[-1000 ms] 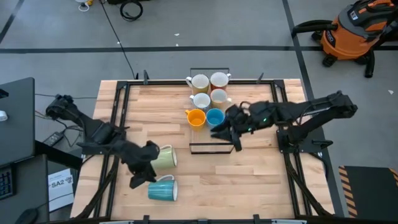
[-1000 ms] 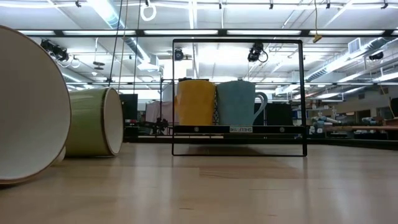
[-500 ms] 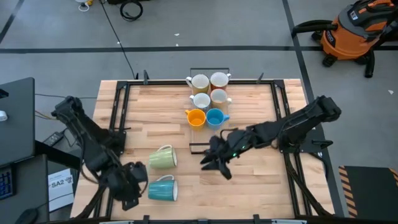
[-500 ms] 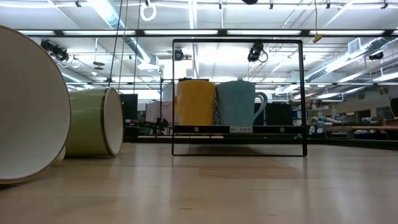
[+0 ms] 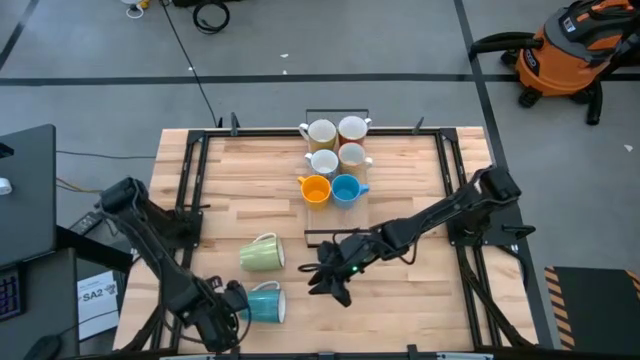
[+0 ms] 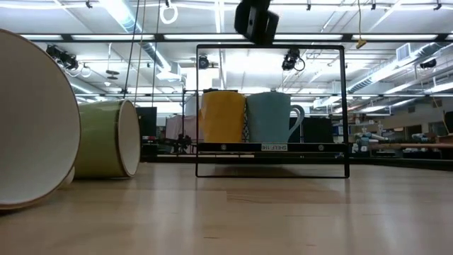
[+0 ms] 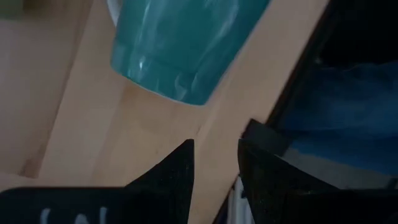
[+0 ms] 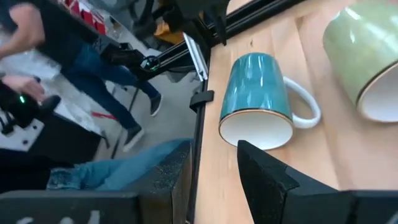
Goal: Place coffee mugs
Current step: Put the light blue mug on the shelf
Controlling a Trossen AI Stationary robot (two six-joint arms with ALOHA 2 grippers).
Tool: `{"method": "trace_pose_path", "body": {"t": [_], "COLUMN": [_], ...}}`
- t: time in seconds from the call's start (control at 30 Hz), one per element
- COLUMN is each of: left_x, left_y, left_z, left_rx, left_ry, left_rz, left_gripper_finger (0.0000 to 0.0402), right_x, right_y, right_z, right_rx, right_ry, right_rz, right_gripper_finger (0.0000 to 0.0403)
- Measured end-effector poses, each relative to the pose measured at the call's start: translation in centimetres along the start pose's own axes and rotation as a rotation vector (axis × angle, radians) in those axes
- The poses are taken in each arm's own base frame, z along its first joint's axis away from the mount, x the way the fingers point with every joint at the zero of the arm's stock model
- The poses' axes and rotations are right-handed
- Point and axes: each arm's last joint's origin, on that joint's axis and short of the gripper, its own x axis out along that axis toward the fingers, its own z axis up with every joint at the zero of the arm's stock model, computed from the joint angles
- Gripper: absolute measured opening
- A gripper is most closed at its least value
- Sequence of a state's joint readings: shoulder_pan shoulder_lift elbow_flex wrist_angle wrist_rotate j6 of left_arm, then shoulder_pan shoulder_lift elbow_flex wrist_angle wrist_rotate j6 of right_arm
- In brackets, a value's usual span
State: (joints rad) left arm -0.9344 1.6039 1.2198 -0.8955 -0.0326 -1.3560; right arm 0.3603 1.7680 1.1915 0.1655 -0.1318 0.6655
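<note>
Two mugs lie on their sides on the table: a teal mug (image 5: 263, 302) (image 8: 258, 99) and a pale green mug (image 5: 262, 253) (image 6: 106, 138). Several other mugs stand upright in a black wire rack (image 5: 336, 243), among them an orange one (image 5: 315, 189) and a blue one (image 5: 346, 188). My left gripper (image 5: 226, 312) (image 7: 216, 163) hovers at the near edge just left of the teal mug's base, open by a narrow gap. My right gripper (image 5: 333, 277) (image 8: 214, 163) hangs above the table in front of the rack, to the right of the teal mug, also open by a narrow gap.
Black frame rails (image 5: 187, 200) run along the table's left and right sides. Bare wood (image 5: 400, 300) lies between the rack and the near edge. In the right wrist view a person in jeans (image 8: 93, 68) stands beyond the table's left edge.
My left gripper has drawn away from the pale green mug toward the near edge and now sits beside the teal mug's base. My right gripper has left the rack and travelled toward the near edge and leftward, toward the lying mugs. The mugs have stayed where they were.
</note>
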Motion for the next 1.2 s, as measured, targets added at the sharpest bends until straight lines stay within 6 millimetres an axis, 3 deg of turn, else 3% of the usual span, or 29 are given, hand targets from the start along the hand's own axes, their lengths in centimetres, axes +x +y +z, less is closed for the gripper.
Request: {"method": "trace_pose_path", "body": {"t": [0.23, 0.43, 0.8, 1.2], "left_x": [3.5, 5.1, 5.5, 5.5], "left_y": [-0.4, -0.4, -0.8, -0.6], "left_z": [-0.5, -0.5, 0.5, 3.7], "left_rx": [-0.004, -0.016, -0.039, -0.004], "left_ry": [0.027, 0.023, -0.119, -0.24], "left_rz": [0.105, 0.172, 0.142, 0.121], "left_gripper_finger": [0.013, 0.013, 0.013, 0.013], "right_x": [2.6, 3.9, 3.9, 3.9], "right_y": [-0.8, -1.2, -1.5, -2.0], "right_z": [-1.6, -2.5, -2.8, -3.3], "right_rx": [0.101, 0.159, 0.184, 0.186], "right_ry": [-0.005, -0.016, -0.023, -0.029], "right_rz": [0.027, 0.052, -0.022, -0.13], "right_gripper_finger": [0.0135, 0.0135, 0.0134, 0.0134]}}
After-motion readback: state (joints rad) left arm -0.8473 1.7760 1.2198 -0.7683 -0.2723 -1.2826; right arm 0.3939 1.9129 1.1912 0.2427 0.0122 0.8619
